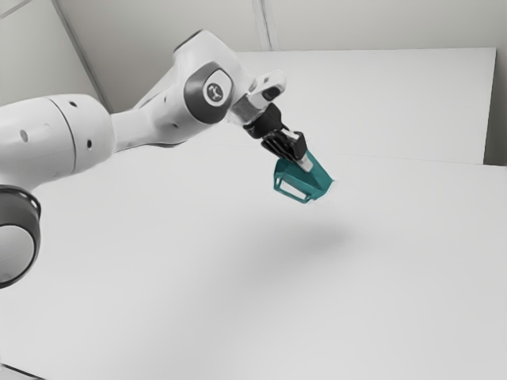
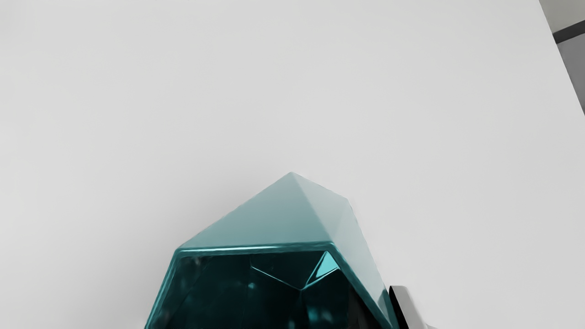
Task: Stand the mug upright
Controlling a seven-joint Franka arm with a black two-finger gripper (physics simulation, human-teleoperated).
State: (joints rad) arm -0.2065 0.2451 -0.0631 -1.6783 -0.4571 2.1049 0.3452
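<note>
The teal faceted mug (image 1: 318, 176) hangs tilted above the table, its handle on the lower side in the exterior view. My gripper (image 1: 306, 164) is shut on it near the rim, coming from the exterior view's upper left. In the wrist view, the mug (image 2: 269, 221) has its dark open mouth facing the camera. There my gripper (image 2: 383, 310) has one finger against the outside of the mug's wall, and a dark shape, apparently the other finger, shows inside the mouth. The handle is hidden from the wrist view.
The white table (image 1: 238, 301) spreads beneath the arm, with a soft shadow below and to the exterior view's right of the mug. A white panel (image 1: 380, 103) stands behind. A table edge crosses the wrist view's corner.
</note>
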